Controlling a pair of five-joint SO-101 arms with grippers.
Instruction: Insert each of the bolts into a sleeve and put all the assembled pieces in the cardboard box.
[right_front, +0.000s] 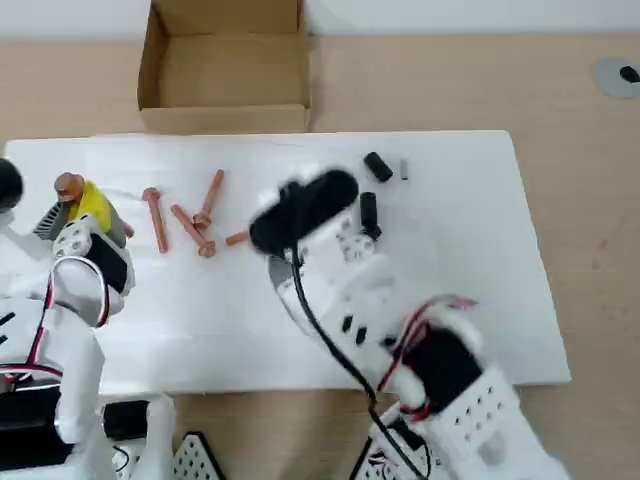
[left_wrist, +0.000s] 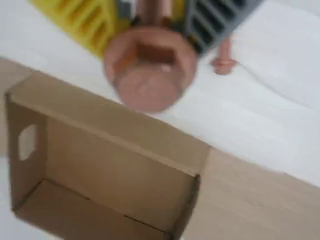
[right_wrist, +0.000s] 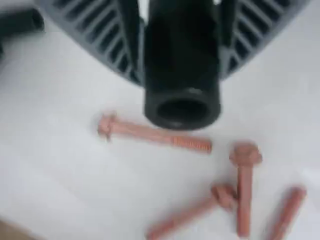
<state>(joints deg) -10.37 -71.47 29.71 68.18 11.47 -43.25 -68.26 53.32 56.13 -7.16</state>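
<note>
- A copper-coloured bolt (left_wrist: 150, 70) is clamped between the yellow and grey fingers (left_wrist: 85, 22) of the left gripper (left_wrist: 150, 42). Its hex head juts out past the fingertips, and its shank is hidden between them.
- A black sleeve (right_wrist: 182, 75) is pinched between the ribbed grey fingers (right_wrist: 95, 45) of the right gripper (right_wrist: 181, 60). Its open bore points out beyond the fingertips.
- The step in hand appears to be the mating: each arm holds its half, and bolt and sleeve are not yet joined.
- The next move would call for bringing the two grippers, now well apart, onto one axis. The bolt's threaded end must meet the bore, and with the head leading, the bolt may need re-gripping or turning first.
- Four loose bolts (right_wrist: 155, 135) lie scattered on the white board (right_front: 480, 300) just past the right fingertips. A spare sleeve (right_front: 377, 166) rests near those fingers.
- The cardboard box (right_front: 225, 65) stands off the board's far edge, beyond the left fingertips.
- The high view gives the gap between the arms and the whole spread of parts, but the right arm's camera housing covers much of the held sleeve.
- The right wrist view shows the hollow bore clearly. The left wrist view shows the bolt head close up, with the box interior (left_wrist: 100, 170) past it.
</note>
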